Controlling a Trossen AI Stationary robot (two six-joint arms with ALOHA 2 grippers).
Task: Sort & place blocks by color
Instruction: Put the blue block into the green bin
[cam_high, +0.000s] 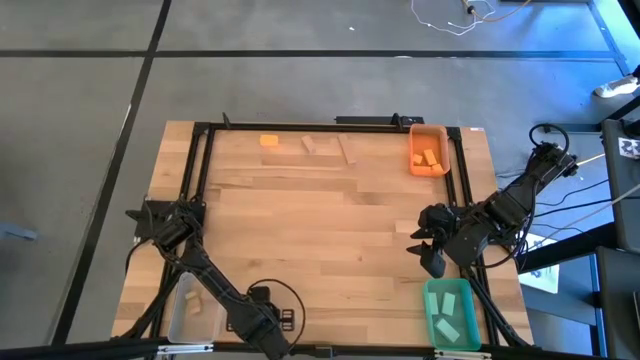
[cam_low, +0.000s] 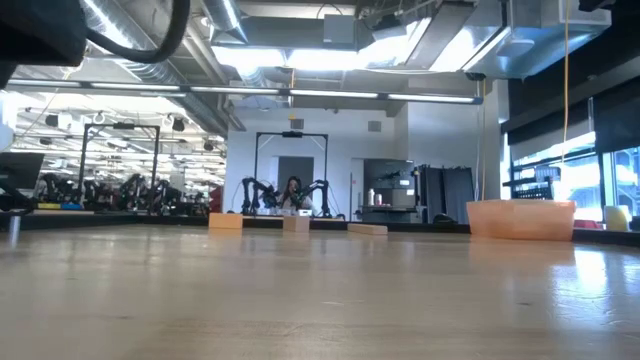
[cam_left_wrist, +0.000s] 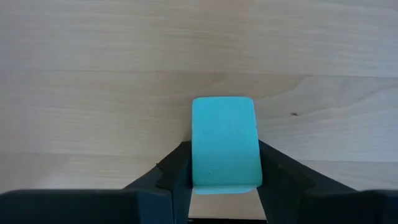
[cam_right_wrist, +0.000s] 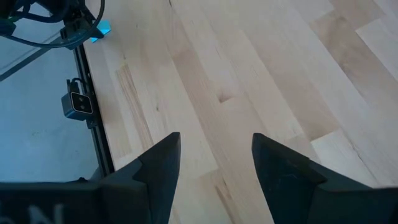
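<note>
My left gripper (cam_left_wrist: 224, 155) is shut on a teal-green block (cam_left_wrist: 224, 140); in the high view it hangs over the table's near side, and the right wrist view shows the teal block (cam_right_wrist: 103, 28) far off. My right gripper (cam_right_wrist: 216, 142) is open and touches nothing, over bare wood near the table's right side (cam_high: 428, 252). An orange block (cam_high: 269, 141) and two pale wood blocks (cam_high: 309, 145) (cam_high: 346, 150) lie flat near the far edge. More blocks lie in the bins. My left gripper pinches the teal-green block between its two fingers (cam_left_wrist: 177, 168), one on each long side, at the block's near end (cam_left_wrist: 224, 180). The far end sticks out past the fingertips. Bare table shows beyond it; whether the block touches the table, I cannot tell.
The orange bin (cam_high: 443, 152) stands at the far right corner with orange blocks inside. The green bin (cam_high: 430, 312) at the near right holds teal blocks. The clear bin (cam_high: 176, 318) at the near left holds a wood block. A black frame (cam_high: 200, 170) rims the table.
</note>
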